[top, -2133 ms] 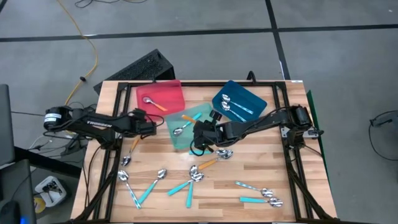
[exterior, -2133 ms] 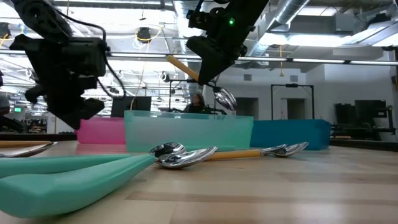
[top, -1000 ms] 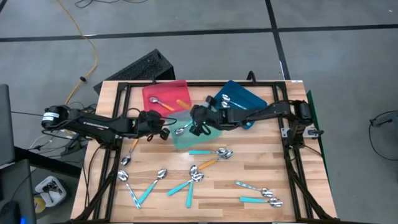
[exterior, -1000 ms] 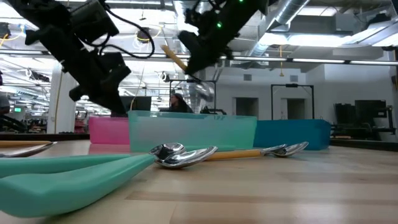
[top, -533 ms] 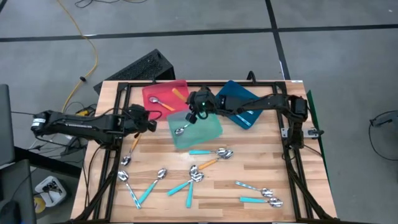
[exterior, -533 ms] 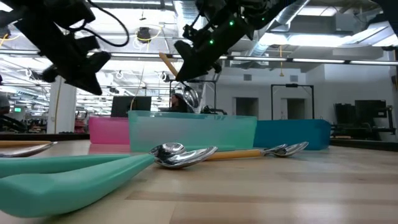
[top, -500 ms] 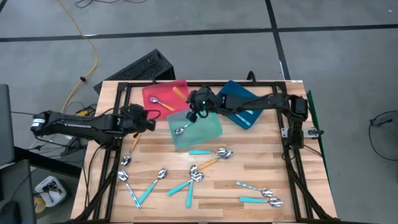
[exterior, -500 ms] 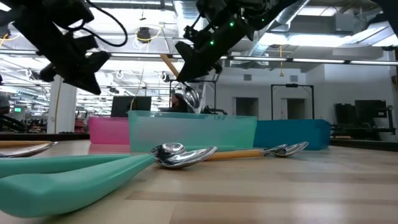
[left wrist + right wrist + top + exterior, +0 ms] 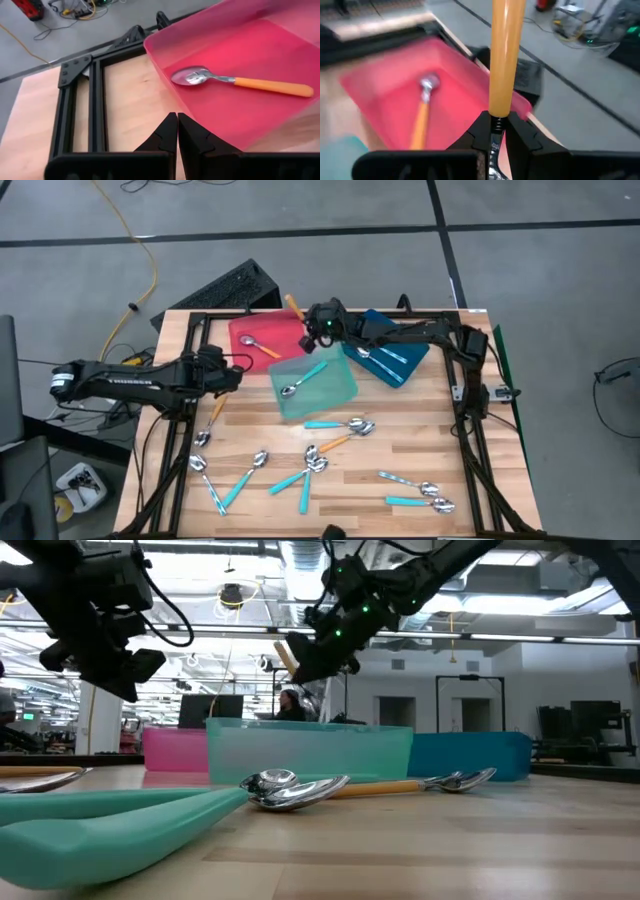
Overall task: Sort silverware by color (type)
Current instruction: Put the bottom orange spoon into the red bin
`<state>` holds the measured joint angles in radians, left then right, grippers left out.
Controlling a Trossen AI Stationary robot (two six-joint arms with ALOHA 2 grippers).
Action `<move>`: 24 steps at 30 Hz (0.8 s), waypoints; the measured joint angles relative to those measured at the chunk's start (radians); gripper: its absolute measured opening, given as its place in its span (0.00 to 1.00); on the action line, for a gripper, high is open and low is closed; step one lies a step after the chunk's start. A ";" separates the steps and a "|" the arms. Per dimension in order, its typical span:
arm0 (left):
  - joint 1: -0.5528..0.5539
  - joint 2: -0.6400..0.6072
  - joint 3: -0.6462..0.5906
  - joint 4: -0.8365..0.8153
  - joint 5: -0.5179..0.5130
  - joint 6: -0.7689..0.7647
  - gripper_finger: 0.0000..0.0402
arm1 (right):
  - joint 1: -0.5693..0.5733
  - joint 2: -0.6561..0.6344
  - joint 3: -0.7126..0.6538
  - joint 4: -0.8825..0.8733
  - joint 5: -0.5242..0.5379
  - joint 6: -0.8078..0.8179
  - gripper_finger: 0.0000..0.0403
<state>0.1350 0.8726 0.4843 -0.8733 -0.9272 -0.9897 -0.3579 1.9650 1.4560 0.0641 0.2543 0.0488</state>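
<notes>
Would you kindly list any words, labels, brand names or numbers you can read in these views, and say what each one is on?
None can be read for certain. The left arm carries pale lettering along its link in the high view, too small to read. The red tray, the spoons and the table show no text.

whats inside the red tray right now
One orange-handled spoon lies flat inside the red tray. The right gripper holds a second orange-handled spoon above the tray's back corner, not in it. The arm hides that corner of the tray floor.
</notes>
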 joint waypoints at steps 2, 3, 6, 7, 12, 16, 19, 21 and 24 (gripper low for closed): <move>0.003 0.006 0.000 -0.003 0.000 0.000 0.00 | -0.011 0.004 -0.002 0.009 -0.055 0.018 0.15; 0.003 0.004 0.000 -0.002 0.003 0.001 0.00 | -0.012 0.007 -0.003 0.018 -0.072 0.017 0.15; 0.002 0.004 0.000 0.000 0.009 0.006 0.00 | 0.002 0.007 -0.004 0.082 -0.076 -0.027 0.15; 0.002 0.000 0.000 0.000 0.013 0.008 0.00 | 0.007 0.005 -0.004 0.117 -0.097 -0.045 0.15; -0.012 -0.003 0.000 0.003 0.031 0.034 0.00 | 0.011 0.045 0.016 0.297 -0.263 -0.057 0.15; -0.025 -0.003 0.000 0.007 0.032 0.054 0.00 | 0.007 0.142 0.106 0.257 -0.300 -0.062 0.15; -0.030 -0.003 0.000 0.008 0.041 0.059 0.00 | 0.018 0.204 0.213 0.139 -0.310 -0.092 0.15; -0.034 -0.003 0.000 0.008 0.052 0.062 0.00 | 0.027 0.246 0.300 0.046 -0.309 -0.134 0.15; -0.041 -0.003 -0.001 0.007 0.059 0.062 0.00 | 0.035 0.311 0.436 -0.119 -0.302 -0.189 0.15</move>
<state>0.0936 0.8700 0.4831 -0.8659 -0.8683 -0.9281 -0.3233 2.2759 1.8919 -0.0544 -0.0481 -0.1397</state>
